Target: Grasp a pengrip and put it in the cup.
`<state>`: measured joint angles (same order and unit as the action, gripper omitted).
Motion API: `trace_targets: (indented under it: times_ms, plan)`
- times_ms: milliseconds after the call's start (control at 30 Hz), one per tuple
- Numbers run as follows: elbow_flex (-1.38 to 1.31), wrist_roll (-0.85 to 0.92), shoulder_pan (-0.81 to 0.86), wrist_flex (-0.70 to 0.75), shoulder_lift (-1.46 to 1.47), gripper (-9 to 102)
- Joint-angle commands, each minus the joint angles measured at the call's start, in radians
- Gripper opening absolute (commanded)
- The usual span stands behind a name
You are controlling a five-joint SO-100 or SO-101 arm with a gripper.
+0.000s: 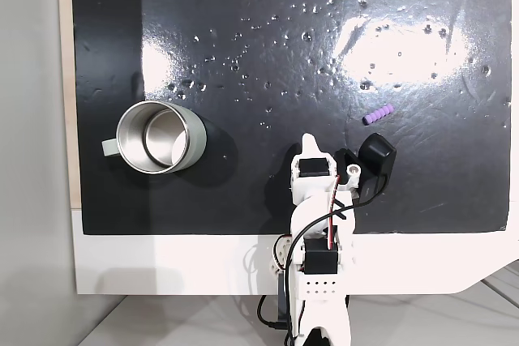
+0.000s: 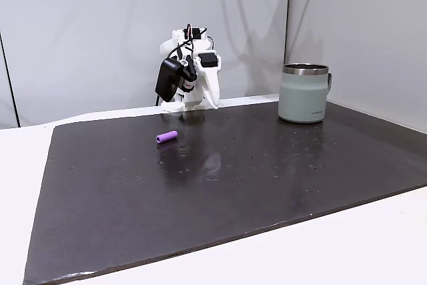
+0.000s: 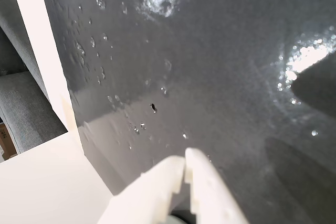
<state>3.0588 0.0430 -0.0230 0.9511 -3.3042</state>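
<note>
Evidently we start with the pale grey-green steel mug [image 1: 160,137], upright on the glossy black mat [image 2: 233,185], well apart from everything else. Our white two-finger gripper [image 3: 185,163] sits folded near the mat's edge, fingers together on nothing. The tiny light-purple ribbed rubber tube [image 1: 378,114] lies flat on the mat; we judge it light, soft and grippy (best pinched across its middle). Its ribs blur only in the angled side view.
</note>
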Motion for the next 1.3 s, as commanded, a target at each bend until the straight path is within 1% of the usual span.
trace_targets:
  times_ms: [0, 600, 767, 1000, 1100, 1267]
  plan:
    - [-0.008, 0.011, -0.005, -0.041, -0.012, 0]
    - [-0.008, 0.008, -0.003, -0.041, -0.012, 0]
    - [-0.029, -0.002, 0.063, -0.038, -0.014, 0]
    - [-0.173, 0.003, 0.100, 0.061, -0.012, 0]
    - [-0.215, 0.017, 0.132, 0.067, 0.063, 0]
    - [-0.334, 0.029, 0.204, 0.018, 0.301, 0]
